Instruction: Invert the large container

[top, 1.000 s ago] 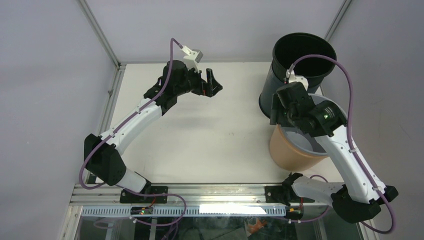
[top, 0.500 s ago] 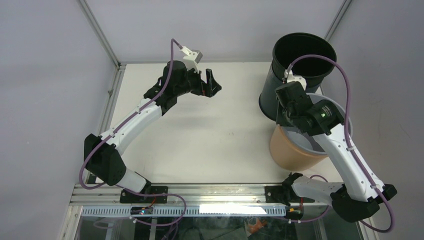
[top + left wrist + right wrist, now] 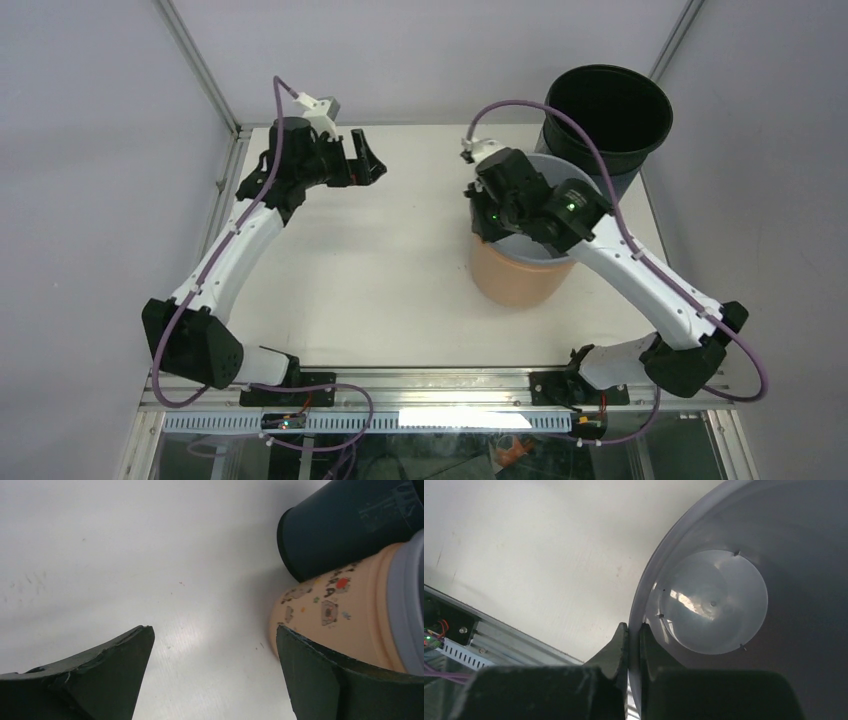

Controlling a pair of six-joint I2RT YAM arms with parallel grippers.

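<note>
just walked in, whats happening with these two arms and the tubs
The right gripper has its jaws shut on the grey rim of the peach container, which stands upright, mouth up, right of the middle of the table; it has not been turned over yet. The left gripper hovers open over the far left, holding nothing. A black bucket stands upright at the far right corner.

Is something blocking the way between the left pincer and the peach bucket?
No, nothing visible. Only table surface lies between the left pincer and the peach bucket. The right pincer is pinching its rim.
</note>
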